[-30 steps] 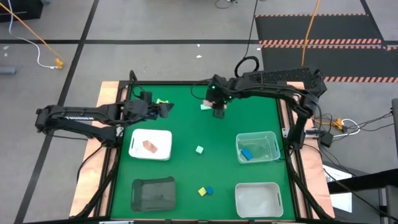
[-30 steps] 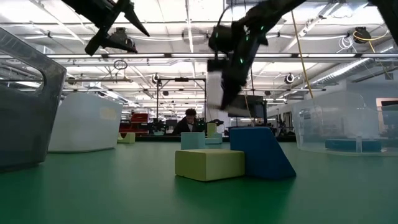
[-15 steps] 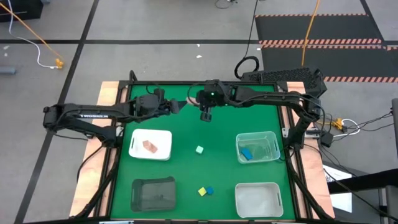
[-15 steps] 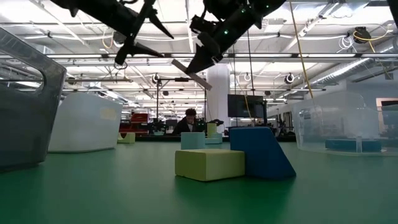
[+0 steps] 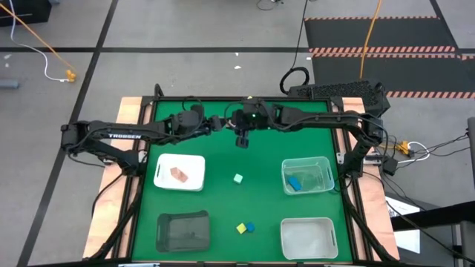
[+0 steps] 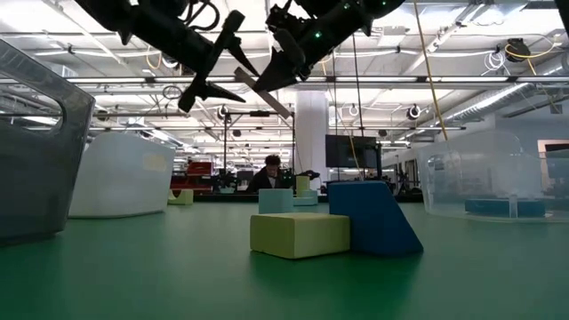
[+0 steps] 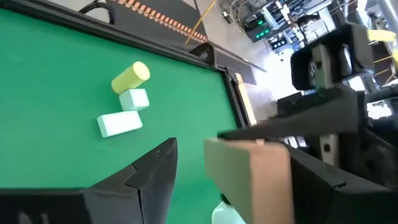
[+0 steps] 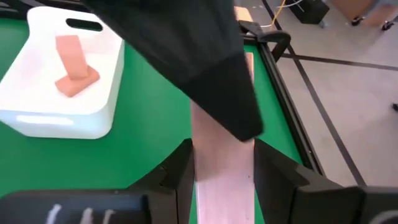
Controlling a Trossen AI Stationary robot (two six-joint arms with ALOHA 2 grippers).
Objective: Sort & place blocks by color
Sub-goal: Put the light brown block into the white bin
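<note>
Arms meet over the far middle of the green table [image 5: 223, 159]. The right gripper [image 5: 241, 140] pinches a salmon pink bar [image 8: 222, 163] between its fingers, and in the low view the bar [image 6: 264, 92] hangs tilted, high above the table. The left gripper [image 5: 219, 123] hovers just beside it with its fingers spread and the end of the bar between them; the bar shows close up between them in the left wrist view.

Trays come next. The white tray [image 5: 162, 180] on the left holds two salmon pink blocks [image 5: 178, 173]. The clear bin [image 5: 328, 175] on the right holds a blue block [image 5: 294, 183]. The dark tray [image 5: 182, 230] sits near the front.

A yellow block [image 5: 240, 228] and a blue block [image 5: 250, 227] touch near the front middle. A mint green cube [image 5: 237, 178] lies alone mid-table. Two mint blocks [image 7: 124, 113] and a yellow cylinder [image 7: 130, 76] cluster near the far edge.
</note>
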